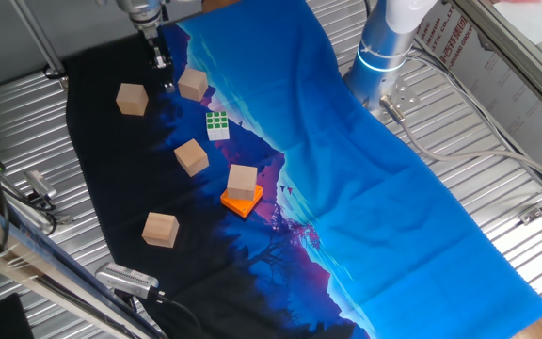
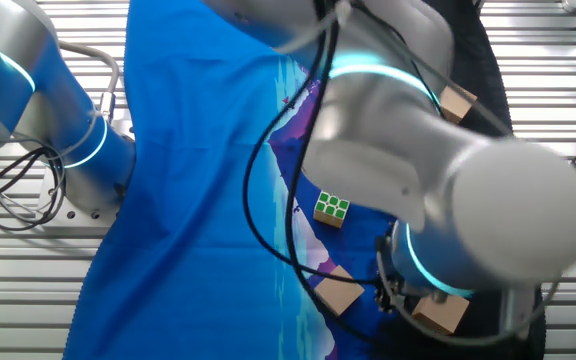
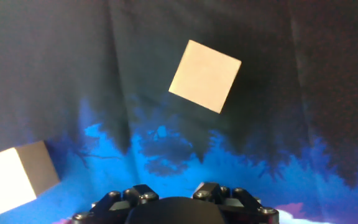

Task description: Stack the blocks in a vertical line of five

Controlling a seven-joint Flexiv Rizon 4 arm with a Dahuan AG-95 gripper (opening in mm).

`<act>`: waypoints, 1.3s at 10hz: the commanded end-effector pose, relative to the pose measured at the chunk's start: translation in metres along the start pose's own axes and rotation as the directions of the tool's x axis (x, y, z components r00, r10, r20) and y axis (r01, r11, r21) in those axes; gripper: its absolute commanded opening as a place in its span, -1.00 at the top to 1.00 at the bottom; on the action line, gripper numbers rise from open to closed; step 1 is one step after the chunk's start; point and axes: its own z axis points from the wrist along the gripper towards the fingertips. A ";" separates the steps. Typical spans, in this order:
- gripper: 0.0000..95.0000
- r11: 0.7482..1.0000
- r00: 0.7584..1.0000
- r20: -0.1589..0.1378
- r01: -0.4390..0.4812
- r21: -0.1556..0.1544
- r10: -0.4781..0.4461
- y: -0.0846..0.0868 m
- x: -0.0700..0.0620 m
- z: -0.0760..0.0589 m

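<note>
You have five blocks on the cloth [image 1: 365,188], none stacked on another. In the one fixed view, one block [image 1: 132,99] sits on the black part at far left, and a second block [image 1: 193,84] lies to its right, at the edge where black meets blue. The tool [image 1: 162,64] hangs between these two, just above them, touching neither as far as you can see. A third block [image 1: 191,156] lies nearer the middle of the black area, a fourth block [image 1: 159,229] sits lowest, near the cloth's left edge, and a fifth block [image 1: 242,181] rests on top of the orange square [image 1: 241,201]. The green-and-white cube [image 1: 217,125] sits between the second and fifth blocks, apart from both.

In the hand view you look down at a square top face of one block [image 3: 204,76], turned diagonally on the black cloth, and another block [image 3: 16,178] at the lower left corner on the blue print. The tool shows at the bottom edge, partly open, though in the fixed views the fingers are too small or hidden behind the arm [image 2: 448,200]. Nothing is visibly held in it.

The cloth lies over a ribbed metal tabletop [image 1: 497,122].
</note>
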 end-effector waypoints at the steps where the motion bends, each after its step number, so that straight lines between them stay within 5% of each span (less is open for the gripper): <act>1: -0.20 1.000 1.000 0.011 -0.011 0.012 0.011 -0.004 0.012 0.008; 5: -0.20 1.000 1.000 0.011 -0.011 0.010 0.011 -0.008 0.028 0.018; 6: -0.20 0.999 0.999 -0.005 0.033 0.013 -0.033 -0.008 0.028 0.017; 7: -0.20 0.972 0.972 -0.042 0.232 0.035 -0.230 -0.008 0.029 0.017; 8: -0.20 0.885 0.886 -0.049 0.463 0.041 -0.461 -0.009 0.029 0.017; 9: -0.20 0.729 0.730 -0.039 0.684 0.028 -0.683 -0.008 0.029 0.017; 11: -0.20 0.475 0.476 -0.017 0.880 0.007 -0.880 -0.008 0.029 0.016; 13: -0.20 0.336 0.336 0.012 0.942 -0.020 -0.942 -0.006 0.031 0.013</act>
